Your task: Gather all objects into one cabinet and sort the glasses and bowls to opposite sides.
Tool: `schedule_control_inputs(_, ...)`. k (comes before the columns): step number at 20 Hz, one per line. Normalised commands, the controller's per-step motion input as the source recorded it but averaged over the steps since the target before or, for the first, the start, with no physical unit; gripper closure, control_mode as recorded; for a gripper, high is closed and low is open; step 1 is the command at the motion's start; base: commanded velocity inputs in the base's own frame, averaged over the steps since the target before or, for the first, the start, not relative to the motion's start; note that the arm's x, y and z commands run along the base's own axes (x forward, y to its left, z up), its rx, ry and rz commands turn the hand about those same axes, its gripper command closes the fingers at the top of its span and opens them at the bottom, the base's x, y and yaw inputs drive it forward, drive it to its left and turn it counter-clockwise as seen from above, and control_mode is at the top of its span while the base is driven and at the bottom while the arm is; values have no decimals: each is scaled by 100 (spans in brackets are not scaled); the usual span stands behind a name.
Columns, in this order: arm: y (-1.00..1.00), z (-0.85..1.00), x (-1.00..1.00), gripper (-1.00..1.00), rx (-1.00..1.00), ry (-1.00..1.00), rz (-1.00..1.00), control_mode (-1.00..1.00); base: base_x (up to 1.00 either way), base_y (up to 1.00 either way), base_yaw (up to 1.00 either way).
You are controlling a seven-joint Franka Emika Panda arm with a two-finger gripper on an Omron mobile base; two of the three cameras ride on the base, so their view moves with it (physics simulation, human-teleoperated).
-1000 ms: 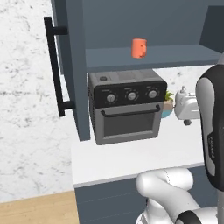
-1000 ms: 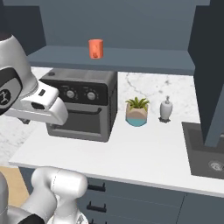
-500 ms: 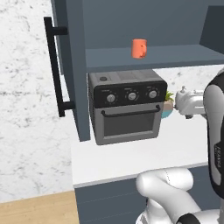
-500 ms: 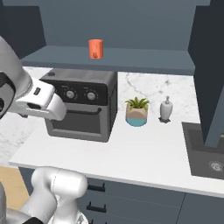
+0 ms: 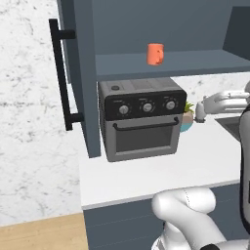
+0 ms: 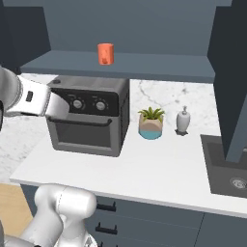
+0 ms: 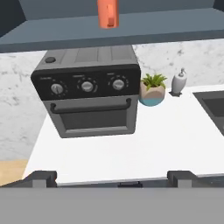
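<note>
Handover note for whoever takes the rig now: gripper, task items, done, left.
Gripper: open, empty, held back from the counter, facing the toaster oven.
Orange-red cup: upright on the shelf of the open cabinet, above the oven.
Cabinet door open.
Done: judging by this, cup in.
Left: wooden bowl, blue bowl and mug aren't visible; find them, load them, bowls opposite the glasses.

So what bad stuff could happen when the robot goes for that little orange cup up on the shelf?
1. The orange cup stands about midway back on the cabinet shelf, and a bump from the open claw might tip it off onto the toaster oven below.
2. The open cabinet door sticks out beside the shelf; the swinging arm might hit it.
3. The small plant and soap bottle stand close by on the counter and could be knocked over.
</note>
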Motion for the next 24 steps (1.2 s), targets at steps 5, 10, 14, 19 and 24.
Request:
schedule_control_inputs(5, 0, 41, 8, -100, 0, -5, -1, -100, 0, 0, 0)
schedule_control_inputs(10, 0, 9, 25, -100, 0, 0, 0, -100, 0, 0, 0)
schedule_control_inputs(14, 0, 0, 24, -100, 0, 0, 0, -100, 0, 0, 0)
schedule_control_inputs(19, 0, 0, 34, -100, 0, 0, 0, -100, 0, 0, 0)
schedule_control_inputs(24, 0, 0, 45, -100, 0, 0, 0, -100, 0, 0, 0)
